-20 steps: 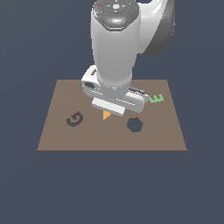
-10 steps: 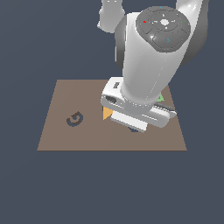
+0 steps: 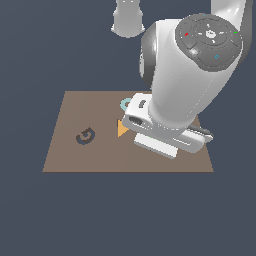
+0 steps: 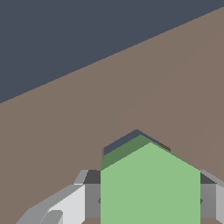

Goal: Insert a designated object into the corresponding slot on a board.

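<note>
The board bears a dark G-shaped cut-out.

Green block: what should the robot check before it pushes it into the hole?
1. Green block sits between the hand's fingers: ok.
2. Block is over the board: ok.
3. Dark slot peeks out right behind the block: ok.
4. Block's corners match the slot's corners: cannot tell.
5. Orange triangle and teal ring are out of the way: ok.
</note>
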